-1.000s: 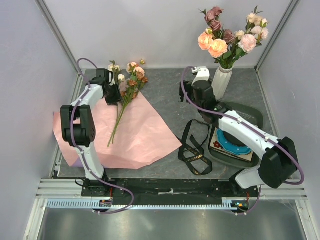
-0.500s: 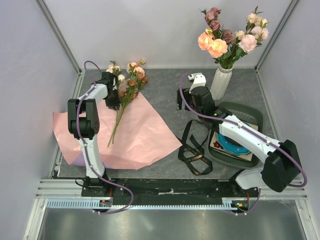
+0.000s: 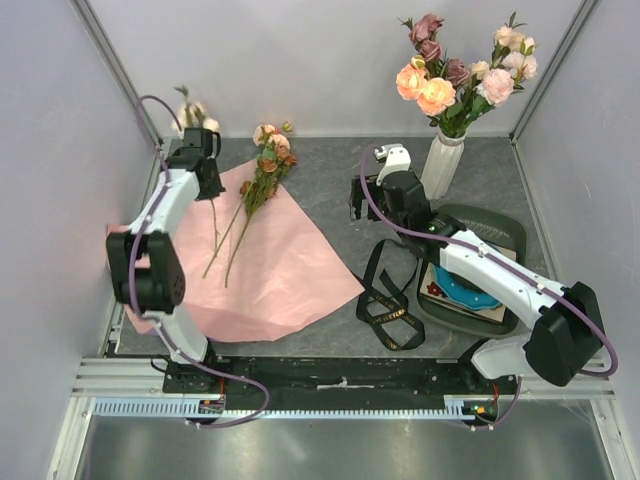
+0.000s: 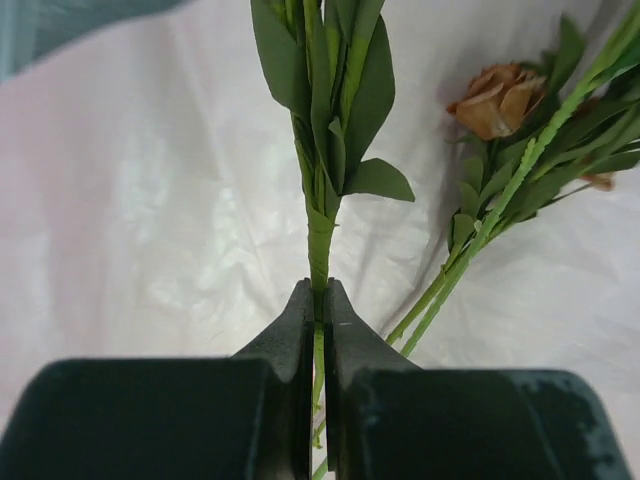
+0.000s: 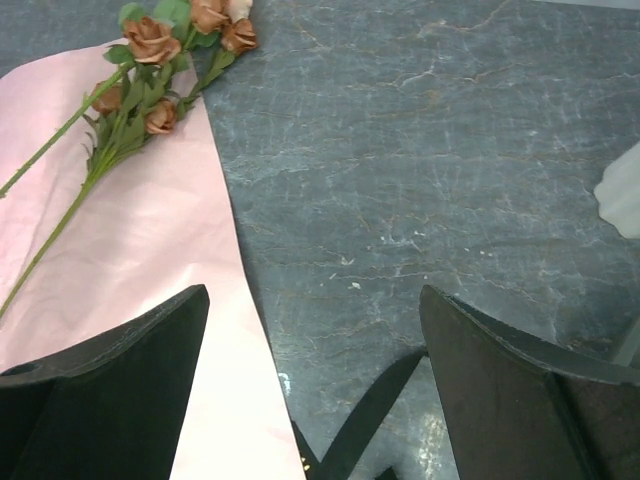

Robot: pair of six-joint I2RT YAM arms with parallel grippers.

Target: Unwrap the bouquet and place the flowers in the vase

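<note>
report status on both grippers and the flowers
Left gripper shut on one flower stem. Right gripper open, empty, beside the vase. More stems lie on the pink paper. Black ribbon loose on the table.

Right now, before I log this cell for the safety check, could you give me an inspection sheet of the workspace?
Surface: grey table, pink paper spread flat at left.
Job's things: white vase upright at back right, flowers in it; more stems lying on the paper.
Clutter: black ribbon, blue dish.
Hands: left hand shut on one stem; right hand open, empty.
Cables: purple cables along both arms.
Surroundings: plain walls, metal posts.
</note>
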